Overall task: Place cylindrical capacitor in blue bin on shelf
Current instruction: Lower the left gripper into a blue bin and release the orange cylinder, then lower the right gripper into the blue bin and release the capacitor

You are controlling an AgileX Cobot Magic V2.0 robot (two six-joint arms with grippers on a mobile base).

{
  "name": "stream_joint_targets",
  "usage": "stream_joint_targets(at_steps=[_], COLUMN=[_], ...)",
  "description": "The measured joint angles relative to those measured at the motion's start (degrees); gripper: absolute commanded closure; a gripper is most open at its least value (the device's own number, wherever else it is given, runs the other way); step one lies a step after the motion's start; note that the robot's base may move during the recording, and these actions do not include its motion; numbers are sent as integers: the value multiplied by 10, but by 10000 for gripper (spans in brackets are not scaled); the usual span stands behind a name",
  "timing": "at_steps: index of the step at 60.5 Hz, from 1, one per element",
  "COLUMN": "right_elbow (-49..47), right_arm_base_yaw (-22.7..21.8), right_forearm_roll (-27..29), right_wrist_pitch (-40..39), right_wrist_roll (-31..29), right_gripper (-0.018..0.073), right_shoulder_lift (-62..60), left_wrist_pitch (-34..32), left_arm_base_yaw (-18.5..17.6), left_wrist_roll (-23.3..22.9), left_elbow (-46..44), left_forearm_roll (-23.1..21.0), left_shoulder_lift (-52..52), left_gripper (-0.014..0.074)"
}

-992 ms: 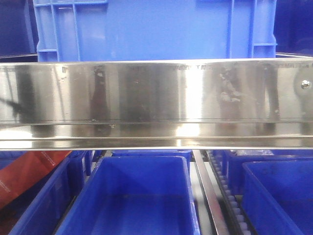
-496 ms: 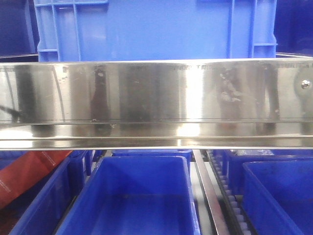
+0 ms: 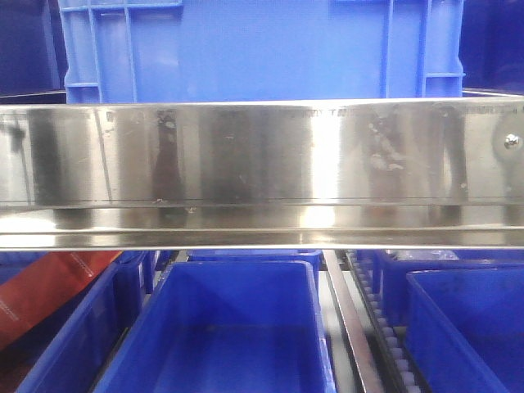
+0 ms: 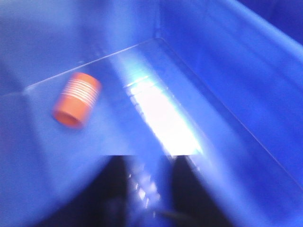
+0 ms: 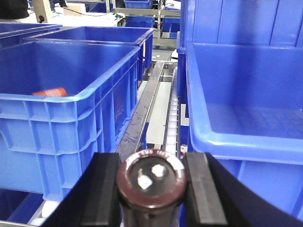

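Note:
In the right wrist view my right gripper (image 5: 151, 182) is shut on the cylindrical capacitor (image 5: 151, 176), a dark maroon stub with its flat end facing the camera. It hangs over the shelf's roller track (image 5: 172, 118), between two blue bins: one at the left (image 5: 71, 113) and one at the right (image 5: 246, 104). The shelf's shiny steel front rail (image 3: 262, 164) fills the front view, where neither gripper shows. My left gripper (image 4: 149, 163) is blurred, its dark fingers apart, low inside a blue bin (image 4: 236, 85).
An orange ribbed cylinder (image 4: 76, 99) lies on the floor of the bin in the left wrist view. A red-orange item (image 5: 49, 91) lies in the left bin of the right wrist view. More blue bins stand above (image 3: 262, 49) and below (image 3: 237, 327) the rail.
Only the dark reflection at the left end of the steel rail has shifted a little. The bins and rail have not moved.

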Motion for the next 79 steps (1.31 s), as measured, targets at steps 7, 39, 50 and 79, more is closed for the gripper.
stream_joint_targets(at_steps=[7,39,50,79], right_elbow=[0,0,0,-219], right_arm_base_yaw=[0,0,0,106], right_forearm_roll=[0,0,0,4], right_wrist_pitch=[-10,-18,-23,-27], right_wrist_roll=[0,0,-8,-73], right_gripper=[721,721,721,721], right_shoulder_lift=[0,0,28,272], left_wrist_pitch=[3,-191,-238,-233], left_arm_base_yaw=[0,0,0,0], left_wrist_roll=[0,-27,-43,-76], left_elbow=[39,481,614,806], left_forearm_roll=[10,40,40,45], left_shoulder_lift=[-47,-410,-565,-815], left_gripper=[707,707,707,707])
